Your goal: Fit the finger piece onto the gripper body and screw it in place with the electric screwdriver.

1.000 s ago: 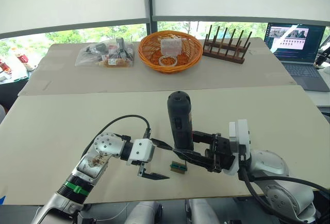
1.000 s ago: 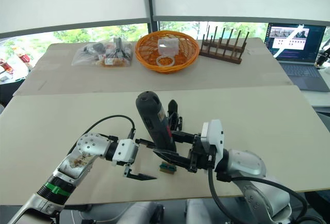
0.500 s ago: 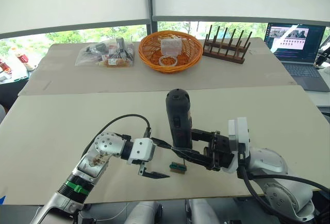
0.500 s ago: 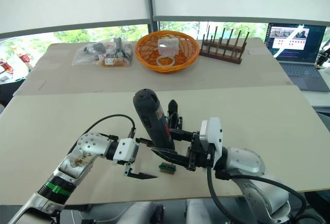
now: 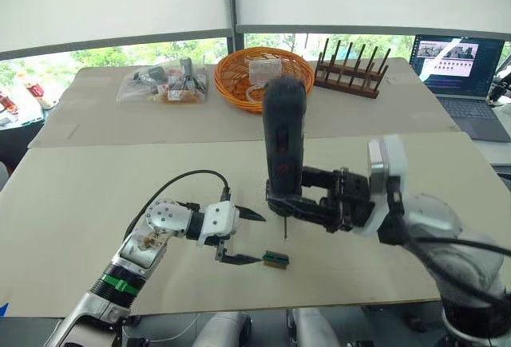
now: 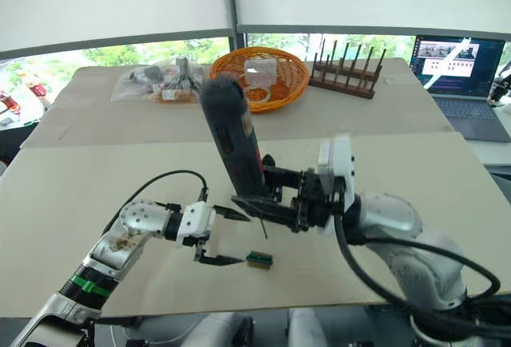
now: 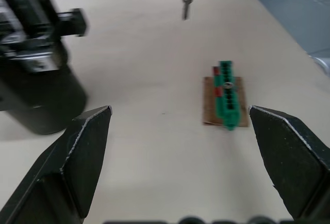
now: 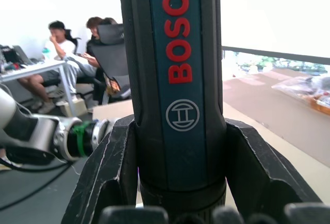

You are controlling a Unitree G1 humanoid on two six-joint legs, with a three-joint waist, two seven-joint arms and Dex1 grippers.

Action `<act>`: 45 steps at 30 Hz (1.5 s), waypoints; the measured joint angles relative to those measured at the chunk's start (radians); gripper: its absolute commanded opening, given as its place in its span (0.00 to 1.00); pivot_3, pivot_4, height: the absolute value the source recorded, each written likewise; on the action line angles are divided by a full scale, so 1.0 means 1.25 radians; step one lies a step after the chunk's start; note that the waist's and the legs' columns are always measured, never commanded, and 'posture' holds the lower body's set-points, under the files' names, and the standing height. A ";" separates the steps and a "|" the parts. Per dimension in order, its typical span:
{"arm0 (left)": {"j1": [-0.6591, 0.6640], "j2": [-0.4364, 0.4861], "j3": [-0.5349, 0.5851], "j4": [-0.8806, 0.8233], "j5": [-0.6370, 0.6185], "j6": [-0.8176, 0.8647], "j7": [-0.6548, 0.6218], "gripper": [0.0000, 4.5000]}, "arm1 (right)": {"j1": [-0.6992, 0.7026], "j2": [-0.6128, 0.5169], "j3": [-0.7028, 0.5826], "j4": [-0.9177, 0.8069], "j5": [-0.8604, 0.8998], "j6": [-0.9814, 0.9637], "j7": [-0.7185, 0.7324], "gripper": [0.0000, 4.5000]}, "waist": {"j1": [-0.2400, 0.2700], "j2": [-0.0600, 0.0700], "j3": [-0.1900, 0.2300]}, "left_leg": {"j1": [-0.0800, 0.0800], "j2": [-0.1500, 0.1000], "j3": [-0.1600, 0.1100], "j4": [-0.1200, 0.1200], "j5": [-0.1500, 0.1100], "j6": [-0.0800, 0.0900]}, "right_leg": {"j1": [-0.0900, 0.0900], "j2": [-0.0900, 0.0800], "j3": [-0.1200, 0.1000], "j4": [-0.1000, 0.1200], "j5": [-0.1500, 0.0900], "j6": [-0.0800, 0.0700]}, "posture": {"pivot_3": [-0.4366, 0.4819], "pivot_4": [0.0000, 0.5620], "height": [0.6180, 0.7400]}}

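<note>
My right gripper (image 5: 302,203) is shut on the electric screwdriver (image 5: 285,136), a thick black pen shape with red lettering (image 8: 178,33). I hold it upright above the table. Its thin metal bit (image 5: 284,229) hangs just over a small green-and-brown block (image 5: 276,259). To the left, my left gripper (image 5: 244,238) is open and empty, its fingers either side of that block (image 7: 225,100). The gripper body (image 7: 38,87), black with a round base and linkage parts, stands on the table beside the block. The finger piece is on the gripper body.
On the far table are an orange basket (image 5: 263,76), a wooden peg rack (image 5: 350,69) and a plastic bag of items (image 5: 162,84). A laptop (image 5: 461,68) sits at the far right. People sit at a desk (image 8: 62,54) in the background.
My right gripper has lifted the screwdriver well up from the table, and its bit now hangs above the block. The left gripper has edged slightly away from the table's front edge.
</note>
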 measured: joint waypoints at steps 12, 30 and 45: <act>-0.118 -0.057 0.063 0.148 -0.001 0.014 0.050 1.00 | -0.361 0.021 0.015 0.210 0.073 0.111 -0.052 0.44 | 0.001 0.000 0.000 | -0.002 -0.001 0.000 0.001 0.001 -0.002 | -0.002 -0.001 0.000 0.002 0.000 0.000 | 0.48 0.27 1.00; -0.197 -0.106 0.061 0.301 0.043 -0.087 0.037 1.00 | -0.375 0.082 0.064 0.316 -0.137 0.106 0.045 0.44 | -0.004 0.000 0.000 | -0.004 -0.001 0.000 0.001 0.003 -0.004 | -0.005 -0.001 0.000 0.007 0.000 0.000 | 0.48 0.27 1.00; -0.223 -0.126 0.061 0.349 0.062 -0.107 0.031 1.00 | -0.375 0.111 0.064 0.335 -0.214 0.088 0.091 0.44 | -0.009 0.000 0.000 | -0.004 -0.001 0.000 0.001 0.003 -0.004 | -0.005 -0.001 0.000 0.008 0.000 0.000 | 0.48 0.27 1.00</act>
